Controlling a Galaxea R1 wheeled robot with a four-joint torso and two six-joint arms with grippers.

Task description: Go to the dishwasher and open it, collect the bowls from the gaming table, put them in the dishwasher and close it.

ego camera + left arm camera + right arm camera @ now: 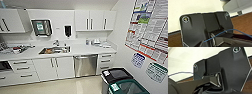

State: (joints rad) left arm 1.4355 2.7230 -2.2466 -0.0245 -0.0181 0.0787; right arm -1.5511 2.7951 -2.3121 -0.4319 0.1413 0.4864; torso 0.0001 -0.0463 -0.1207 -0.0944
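The dishwasher (85, 65) is a stainless steel panel with a horizontal bar handle, built in under the white counter right of the sink. Its door is closed. It stands ahead of me, a little right of centre in the head view. The bowls and the gaming table are out of view. In both wrist views the robot's own dark plate and bar cover most of the picture, over pale floor and brown wood flooring.
A steel sink (54, 50) sits in the white counter (82, 50), with crockery at the far left. White drawers (105, 61) stand right of the dishwasher, white cupboard doors left of it. Two bins, one black-lidded (117, 76) and one green (127, 88), stand at the right by a poster wall.
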